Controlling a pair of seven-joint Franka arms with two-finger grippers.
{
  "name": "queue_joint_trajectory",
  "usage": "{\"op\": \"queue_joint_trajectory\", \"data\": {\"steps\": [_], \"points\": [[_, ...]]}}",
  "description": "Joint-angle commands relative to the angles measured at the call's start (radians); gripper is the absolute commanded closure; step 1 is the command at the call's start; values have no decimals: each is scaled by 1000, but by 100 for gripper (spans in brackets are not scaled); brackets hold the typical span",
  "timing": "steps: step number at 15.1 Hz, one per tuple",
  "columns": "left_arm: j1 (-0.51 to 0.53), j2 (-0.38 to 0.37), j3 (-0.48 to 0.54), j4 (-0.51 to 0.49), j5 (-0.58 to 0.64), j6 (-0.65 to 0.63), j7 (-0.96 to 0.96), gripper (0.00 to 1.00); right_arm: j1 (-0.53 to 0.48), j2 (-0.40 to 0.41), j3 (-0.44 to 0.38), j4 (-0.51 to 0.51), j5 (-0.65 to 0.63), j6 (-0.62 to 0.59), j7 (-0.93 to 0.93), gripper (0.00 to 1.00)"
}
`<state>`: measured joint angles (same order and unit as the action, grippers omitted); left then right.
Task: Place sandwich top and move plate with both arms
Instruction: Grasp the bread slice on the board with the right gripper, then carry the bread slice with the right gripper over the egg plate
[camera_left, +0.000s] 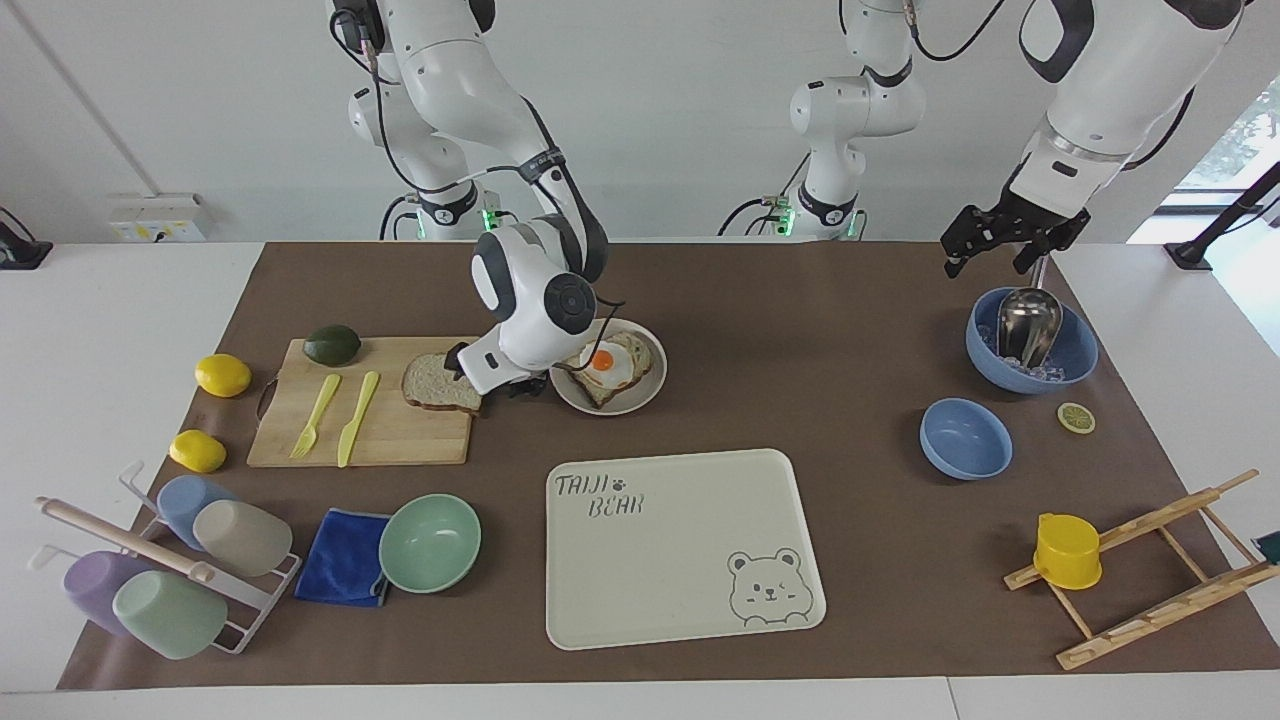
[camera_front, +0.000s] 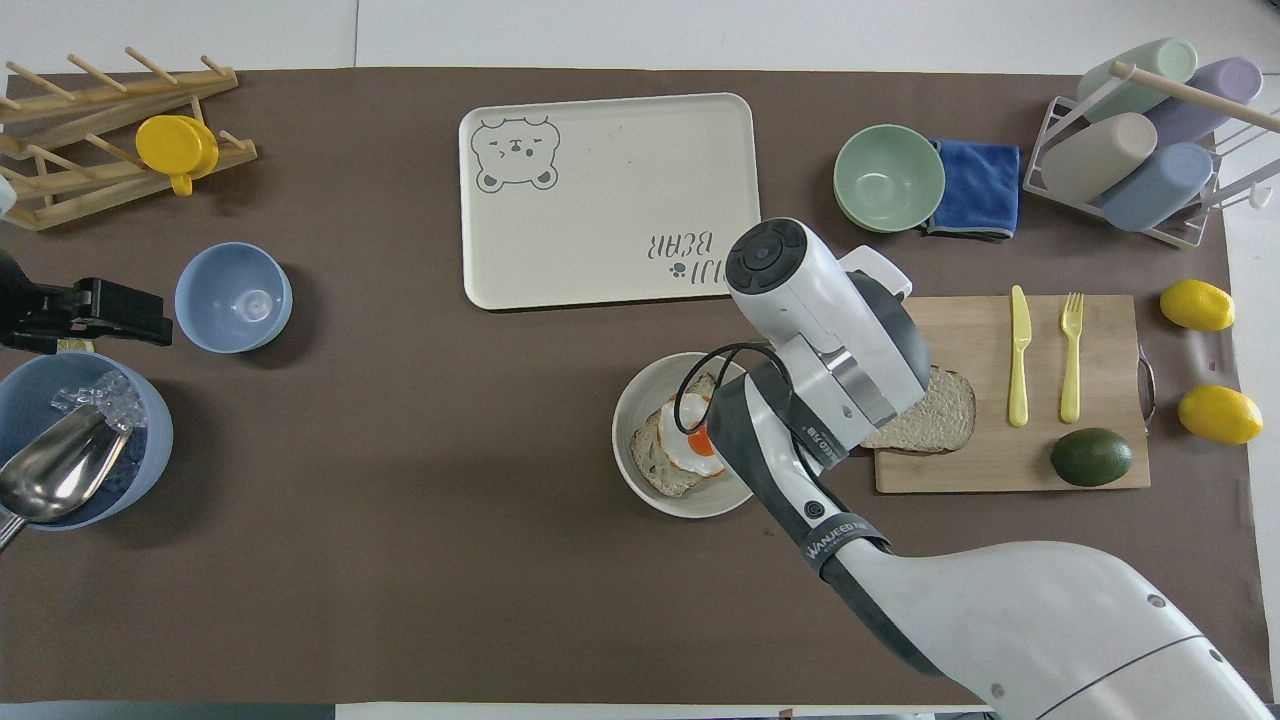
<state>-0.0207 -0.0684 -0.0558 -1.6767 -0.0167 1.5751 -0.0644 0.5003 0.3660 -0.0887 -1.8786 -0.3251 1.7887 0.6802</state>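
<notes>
A white-walled room holds a tabletop (camera_left: 800, 330) covered with a brown mat. The right gripper (camera_left: 490, 378) is down at the edge of the cutting board (camera_left: 390, 430) that faces the plate (camera_left: 640, 395), its jaws spread wide and released on either side of the bread slice (camera_left: 435, 382), at the slice's plate-side edge; whether they touch it cannot be told. The slice lies flat on the cutting board. Just beside the board, toward the left arm's end, the plate carries toast with a fried egg (camera_left: 603, 362). Also on the board are a yellow knife (camera_left: 356, 418), a yellow fork (camera_left: 317, 414) and an avocado (camera_left: 332, 344). Two lemons (camera_left: 222, 375) lie beside the board toward the right arm's end. Farther from the robots than the board are a green bowl (camera_left: 430, 542), a blue cloth (camera_left: 340, 557) and a rack of cups (camera_left: 165, 560); a cream bear tray (camera_left: 690, 600) lies farther than the plate.

The left gripper (camera_left: 1008, 240) waits in the air over the tabletop's left-arm end, above a blue bowl (camera_left: 1075, 365) that holds ice and a metal scoop (camera_left: 1028, 322); its jaws are open and empty. Well apart from the board, near that bowl, are a smaller blue bowl (camera_left: 965, 438), a lemon slice (camera_left: 1076, 417) and a wooden rack (camera_left: 1160, 570) with a yellow cup (camera_left: 1067, 550).
</notes>
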Motion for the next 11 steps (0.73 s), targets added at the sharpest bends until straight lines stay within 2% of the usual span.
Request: {"op": "queue_joint_trajectory", "data": {"steps": [1,9,11], "points": [[-10,-4,10,9,15,-21,2,0,-9,-58,6,-80,-20,32,21,0],[-12,-4,8,9,15,-21,2,0,-11,-74,6,-145,-25,70,24,1],[-10,-4,10,9,15,-20,0,0,-12,-79,6,-154,-51,70,21,10]]}}
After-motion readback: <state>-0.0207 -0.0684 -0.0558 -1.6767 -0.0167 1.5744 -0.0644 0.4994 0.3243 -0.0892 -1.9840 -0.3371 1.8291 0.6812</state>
